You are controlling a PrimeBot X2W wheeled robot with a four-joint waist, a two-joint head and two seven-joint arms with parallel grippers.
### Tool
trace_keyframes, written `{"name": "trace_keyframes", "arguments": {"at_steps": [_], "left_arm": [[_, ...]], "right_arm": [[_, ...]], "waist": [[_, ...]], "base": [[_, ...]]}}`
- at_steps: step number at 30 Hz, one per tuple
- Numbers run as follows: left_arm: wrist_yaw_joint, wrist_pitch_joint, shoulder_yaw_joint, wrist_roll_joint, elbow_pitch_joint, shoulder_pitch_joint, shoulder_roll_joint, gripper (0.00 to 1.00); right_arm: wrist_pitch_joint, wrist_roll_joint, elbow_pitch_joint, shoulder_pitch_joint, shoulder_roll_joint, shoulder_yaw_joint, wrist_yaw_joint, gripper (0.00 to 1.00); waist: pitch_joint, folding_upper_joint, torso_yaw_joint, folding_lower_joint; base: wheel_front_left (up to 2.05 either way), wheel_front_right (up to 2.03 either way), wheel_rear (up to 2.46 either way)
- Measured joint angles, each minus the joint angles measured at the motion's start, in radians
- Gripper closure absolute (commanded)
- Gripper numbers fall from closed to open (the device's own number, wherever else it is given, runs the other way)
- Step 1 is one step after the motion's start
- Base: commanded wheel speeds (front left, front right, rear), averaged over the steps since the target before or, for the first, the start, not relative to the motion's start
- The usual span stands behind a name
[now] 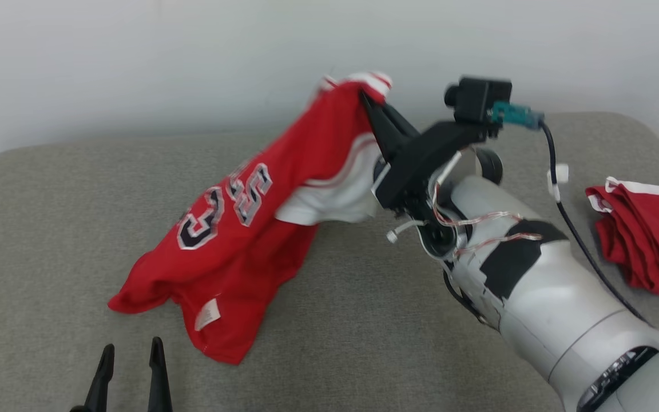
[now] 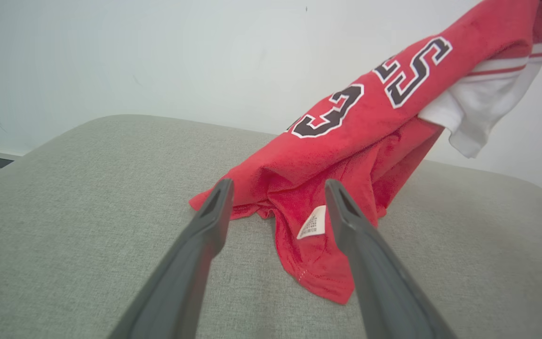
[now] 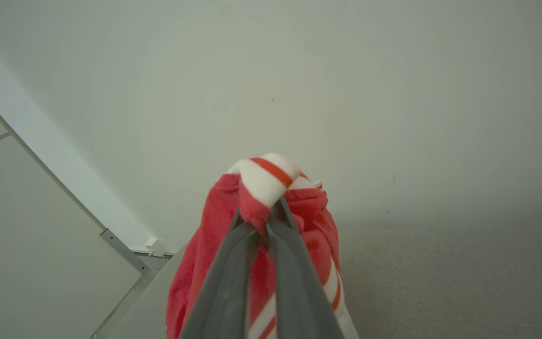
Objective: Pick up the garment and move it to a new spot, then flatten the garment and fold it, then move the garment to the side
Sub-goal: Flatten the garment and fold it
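Above the grey fabric surface (image 1: 364, 326), my right tool (image 1: 366, 102) was clamped shut on the striped trim (image 3: 264, 176) of the red numbered jersey (image 1: 232, 240). Its long axis slanted down to my left, hem (image 2: 318, 278) resting just ahead of my empty, wide-open left tool (image 1: 132, 348).

My head camera looks forward and down across the grey bench (image 1: 364, 343) toward its far edge. My left wrist camera, low near the front edge, faces along my left gripper (image 2: 278, 183) at the red jersey (image 2: 346, 141), whose hem the head view shares. My right wrist camera, close behind my right gripper (image 3: 261, 216), faces the wall (image 3: 393, 94).
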Motion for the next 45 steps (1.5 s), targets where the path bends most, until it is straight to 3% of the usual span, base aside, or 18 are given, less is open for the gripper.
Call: {"name": "trace_keyframes", "arguments": {"at_steps": [5, 13, 18, 26, 33, 38, 45], "left_arm": [[0.0, 0.0, 0.008, 0.0, -0.003, -0.014, 0.0, 0.0], [0.0, 0.0, 0.016, -0.001, -0.001, -0.017, 0.0, 0.0], [0.001, 0.0, 0.02, -0.003, -0.002, -0.016, 0.0, 0.0], [0.0, 0.0, 0.02, -0.003, 0.001, -0.012, 0.0, 0.0], [-0.001, 0.0, 0.019, -0.004, 0.003, -0.001, 0.0, 0.0], [-0.002, 0.0, 0.014, -0.004, 0.002, -0.001, 0.0, 0.0], [-0.018, 0.0, 0.003, 0.001, 0.006, -0.02, 0.0, 0.0]], "right_arm": [[0.007, -0.007, 0.026, 0.075, -0.024, 0.01, 0.0, 1.0], [0.047, -0.015, -0.093, 0.198, -0.154, 0.02, 0.0, 1.0], [0.052, -0.021, -0.153, 0.278, -0.225, -0.024, 0.0, 1.0], [0.118, -0.041, -0.348, 0.416, -0.322, -0.128, 0.0, 1.0], [0.232, -0.077, -0.646, 0.647, -0.381, -0.309, 0.0, 1.0], [0.342, -0.204, -0.717, 0.8, -0.355, -0.506, 0.0, 1.0], [0.459, -0.552, -0.586, 0.76, -0.193, -0.741, 0.0, 1.0]], "waist": [[0.015, 0.0, -0.035, 0.0], [0.016, 0.0, -0.091, 0.0], [0.009, 0.0, -0.116, 0.0], [-0.003, -0.0001, -0.131, 0.0], [-0.016, -0.0001, -0.124, -0.0001], [-0.009, 0.0, -0.115, 0.0], [0.015, -0.0001, -0.093, 0.0]], "base": [[0.0, 0.0, 0.0], [0.0, 0.0, 0.0], [0.0, 0.0, 0.0], [0.0, 0.0, 0.0], [0.0, 0.0, 0.0], [0.0, 0.0, 0.0], [0.0, 0.0, 0.0]]}}
